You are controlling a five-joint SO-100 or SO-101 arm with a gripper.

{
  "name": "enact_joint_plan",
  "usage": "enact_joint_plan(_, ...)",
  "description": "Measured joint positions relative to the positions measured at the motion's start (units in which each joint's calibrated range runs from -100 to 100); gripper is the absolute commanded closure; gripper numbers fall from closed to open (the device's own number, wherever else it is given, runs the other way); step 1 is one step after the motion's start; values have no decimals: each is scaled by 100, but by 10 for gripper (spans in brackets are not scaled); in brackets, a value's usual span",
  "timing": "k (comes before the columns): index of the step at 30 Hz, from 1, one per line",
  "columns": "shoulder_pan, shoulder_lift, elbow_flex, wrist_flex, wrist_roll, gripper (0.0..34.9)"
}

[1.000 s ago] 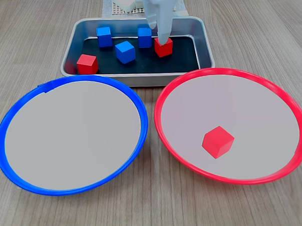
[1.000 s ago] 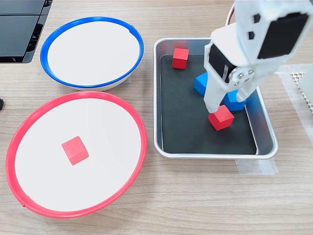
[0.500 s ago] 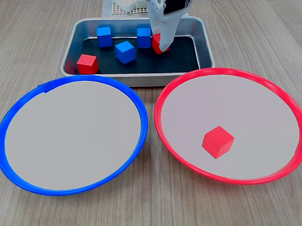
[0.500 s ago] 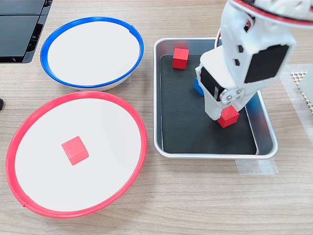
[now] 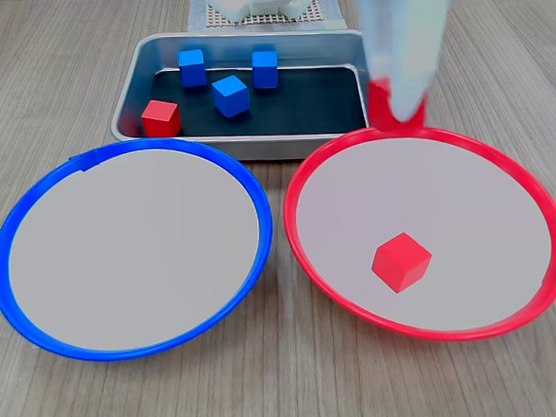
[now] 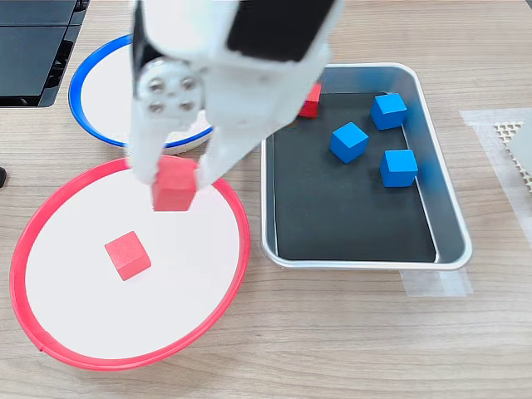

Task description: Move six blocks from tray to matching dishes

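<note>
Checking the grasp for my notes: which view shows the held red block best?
The second exterior view: the block shows more clearly, though slightly blurred, between the tool's fingers, over the red dish. In the first exterior view the block is motion-blurred and partly covered by the tool.

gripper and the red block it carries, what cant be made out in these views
- Gripper: motion-blurred to a pale streak in the first exterior view; its fingers are indistinct.
- Carried red block: mostly covered by that streak in the first exterior view.
- Red block in the tray: largely hidden by the arm in the second exterior view.
</note>
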Motion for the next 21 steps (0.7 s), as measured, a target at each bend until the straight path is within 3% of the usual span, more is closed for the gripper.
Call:
enact_joint_plan(2,-53,358,-254,-261,-5,201)
enact_joint_plan(5,-80,622,-299,-685,10,176)
enact_joint_plan(8,-168,580,-172,-873,83,226)
enact_joint_plan(11,-186,350,236,-865,195,330)
enact_joint_plan(12,-159,119,499,-799,220,346)
enact_joint_plan(18,558,-1927,2668,-98,488,346)
enact_joint_plan(21,1416,-3240,4546,310,894,346)
